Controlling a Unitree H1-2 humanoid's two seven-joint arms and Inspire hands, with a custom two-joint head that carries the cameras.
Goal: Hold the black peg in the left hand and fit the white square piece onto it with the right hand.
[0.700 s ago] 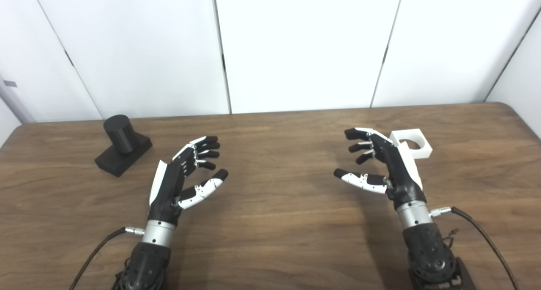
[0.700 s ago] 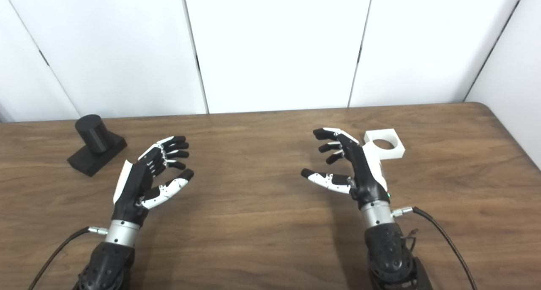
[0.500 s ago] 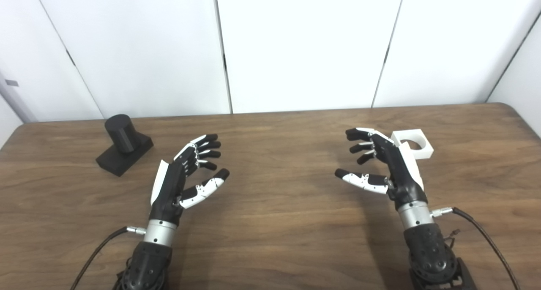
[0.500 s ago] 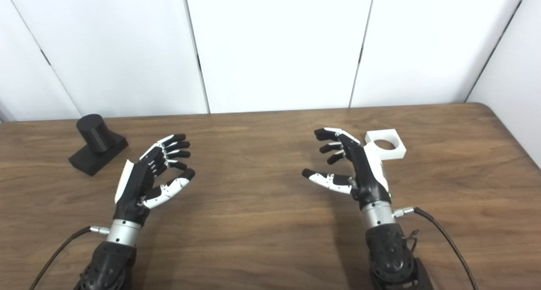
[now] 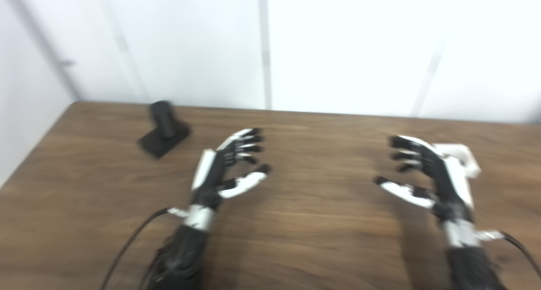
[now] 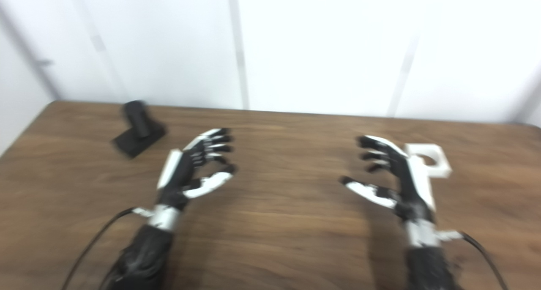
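The black peg (image 5: 164,128), a short cylinder on a flat black base, stands on the wooden table (image 5: 296,235) at the far left. My left hand (image 5: 226,168) is open and empty, to the right of the peg and nearer to me, apart from it. The white square piece (image 6: 431,165) with a round hole lies on the table at the right. My right hand (image 6: 395,176) is open and empty just left of it and partly hides its near left corner. Both views are blurred.
White wall panels (image 5: 338,49) stand behind the table's far edge. The table's left edge (image 5: 34,154) shows at the left. Cables run from both wrists toward the near edge.
The whole picture has shifted and blurred, so the camera has turned left. Both hands stay open; I cannot tell whether they moved on the table.
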